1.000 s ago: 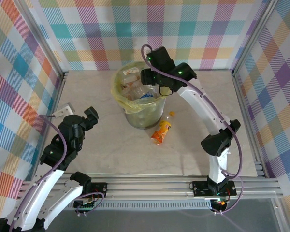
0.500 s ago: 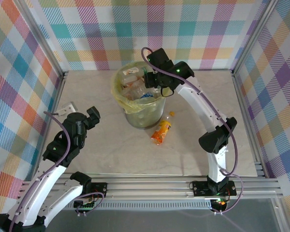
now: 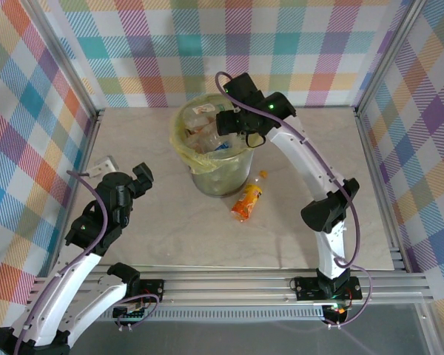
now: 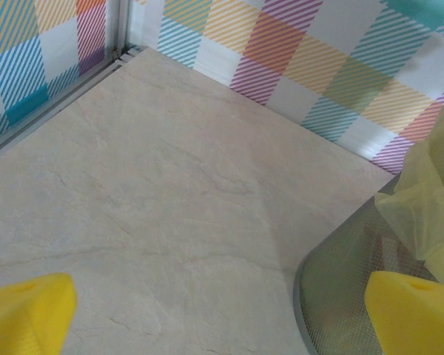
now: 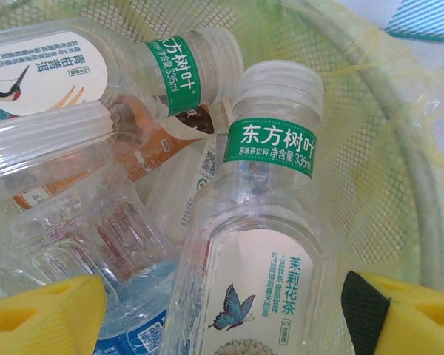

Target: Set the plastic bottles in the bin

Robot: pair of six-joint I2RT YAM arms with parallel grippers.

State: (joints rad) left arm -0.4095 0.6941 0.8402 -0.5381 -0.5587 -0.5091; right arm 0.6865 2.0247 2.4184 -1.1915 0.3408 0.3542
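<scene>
Pale stone-look table (image 3: 170, 237) between colourful checked walls, with a waste bin standing toward 12 o'clock.
The round, pale translucent bin (image 3: 179, 144), lined with a yellow-green plastic bag, already holds several plastic bottles. The right gripper (image 5: 222, 318) hangs over its mouth with yellow fingers apart. A clear bottle (image 5: 270, 222) with a green label and pale cap lies between them, not squeezed. A small orange bottle (image 3: 247, 200) lies on the table at 4 o'clock of the bin, just beside it. The left gripper (image 4: 222, 310), at 8 o'clock of the bin, is wide open and holds nothing.
</scene>
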